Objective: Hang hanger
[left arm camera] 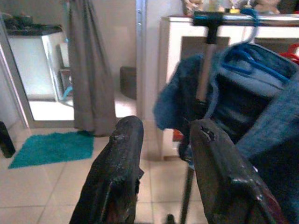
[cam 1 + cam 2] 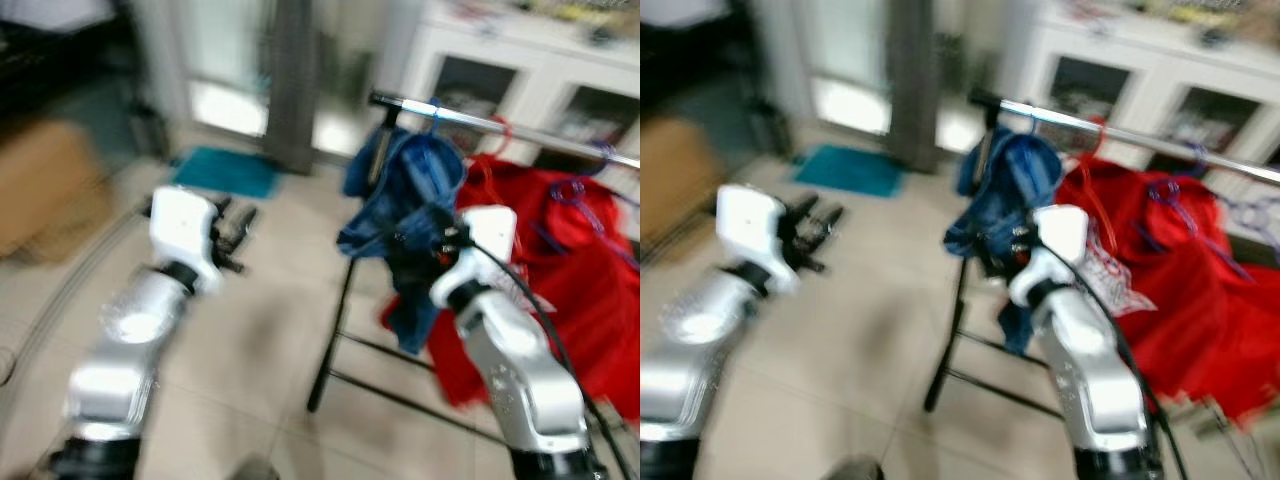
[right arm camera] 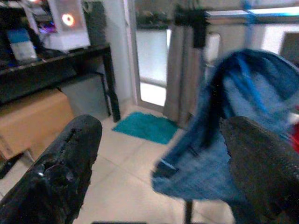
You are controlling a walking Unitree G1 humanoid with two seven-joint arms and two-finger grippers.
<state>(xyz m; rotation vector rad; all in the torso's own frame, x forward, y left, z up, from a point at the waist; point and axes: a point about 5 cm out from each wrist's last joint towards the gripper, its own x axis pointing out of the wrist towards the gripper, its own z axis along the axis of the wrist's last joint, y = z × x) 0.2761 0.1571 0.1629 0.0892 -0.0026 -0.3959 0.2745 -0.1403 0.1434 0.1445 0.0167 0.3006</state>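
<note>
A blue hanger [image 1: 247, 56] carrying a blue denim garment [image 2: 400, 190] hangs by its hook on the silver rail [image 2: 470, 120] of a clothes rack, near the rail's left end. My right gripper [image 2: 420, 245] is open right in front of the denim, level with its lower half; in the right wrist view the cloth [image 3: 233, 116] sits beyond the spread fingers with nothing held. My left gripper [image 2: 235, 235] is open and empty, out to the left of the rack over the tiled floor. The head views are blurred.
Red garments [image 2: 580, 270] hang further right on the rail. The rack's black legs [image 2: 335, 330] stand on the tiles. Behind it is a white cabinet [image 2: 530, 70]. A teal mat [image 2: 225, 172] lies by a doorway with a grey curtain [image 1: 91, 70]; a cardboard box [image 2: 45, 185] stands at far left.
</note>
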